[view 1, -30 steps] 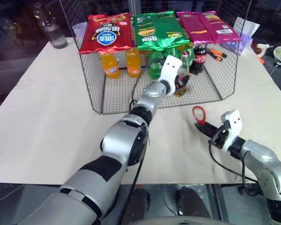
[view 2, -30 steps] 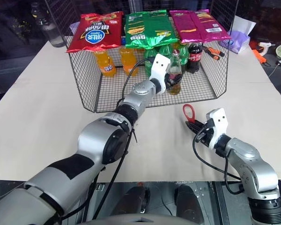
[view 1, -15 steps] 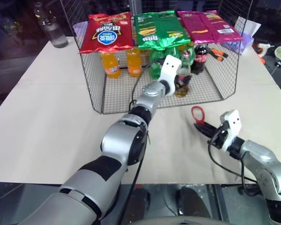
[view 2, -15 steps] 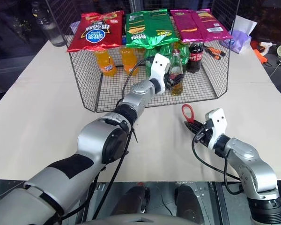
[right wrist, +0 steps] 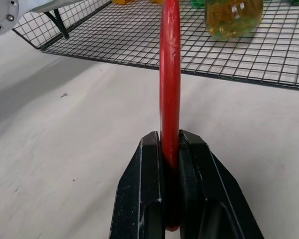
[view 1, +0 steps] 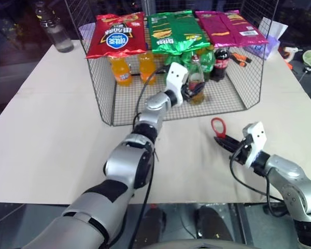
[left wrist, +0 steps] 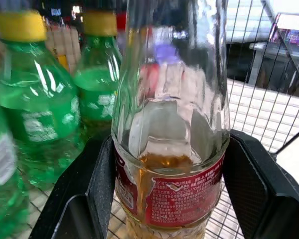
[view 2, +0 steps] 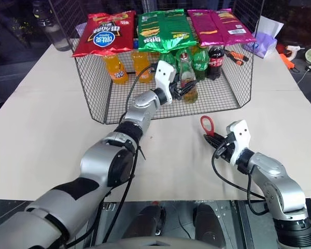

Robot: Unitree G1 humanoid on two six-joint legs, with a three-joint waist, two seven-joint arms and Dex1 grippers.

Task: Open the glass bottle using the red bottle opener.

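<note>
Inside the wire basket [view 1: 145,106], left gripper [view 1: 187,89] clamps the glass bottle [view 1: 196,80], now shifted toward 9 o'clock; right gripper [view 1: 224,142] pinches the red bottle opener [view 1: 219,126]; extraction underway.

The glass bottle [view 1: 196,79] stood upright on the floor of the wire basket [view 1: 233,98], toward twelve o'clock on the desk [view 1: 52,135]. It was clear, with a slender neck, amber liquid in its lower part and a pink-red label band, and a small cap on top. Black fingers [left wrist: 102,184] flanked the label band on both sides. The red bottle opener [view 1: 218,126] was flat, with a rounded ring head and a light hole. It was held on edge above the desk, ring head pointing toward twelve o'clock, its handle pinched between two black fingers [right wrist: 149,189], at about four o'clock from the bottle.
</note>
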